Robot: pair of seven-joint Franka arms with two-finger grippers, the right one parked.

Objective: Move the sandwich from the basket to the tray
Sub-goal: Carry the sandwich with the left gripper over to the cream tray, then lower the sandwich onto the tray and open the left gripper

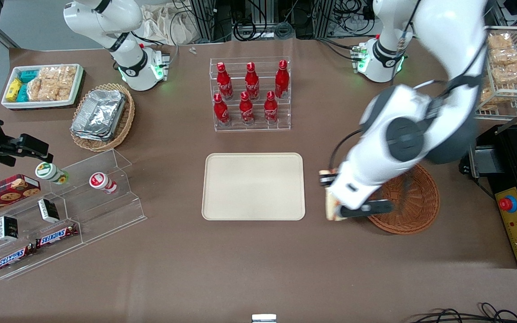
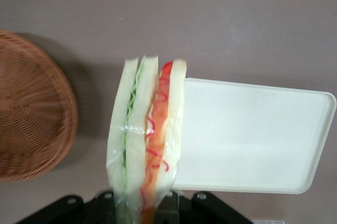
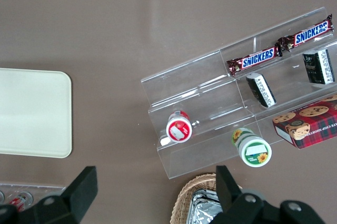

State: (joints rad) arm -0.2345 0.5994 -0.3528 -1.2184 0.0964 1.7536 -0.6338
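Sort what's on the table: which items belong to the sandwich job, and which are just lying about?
Job: clear-wrapped triangular white-bread sandwich, shut in the left arm's tool between basket and tray; round reddish-brown wicker basket; flat cream rectangular tray.

Lying about: red bottles; pale oval wicker basket holding foil containers; Snickers bars; cookie box.

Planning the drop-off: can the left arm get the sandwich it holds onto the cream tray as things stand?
Probably yes. The gripper, shut on the sandwich, hangs over bare table between the basket and the tray; nothing stands between, and the tray is bare.
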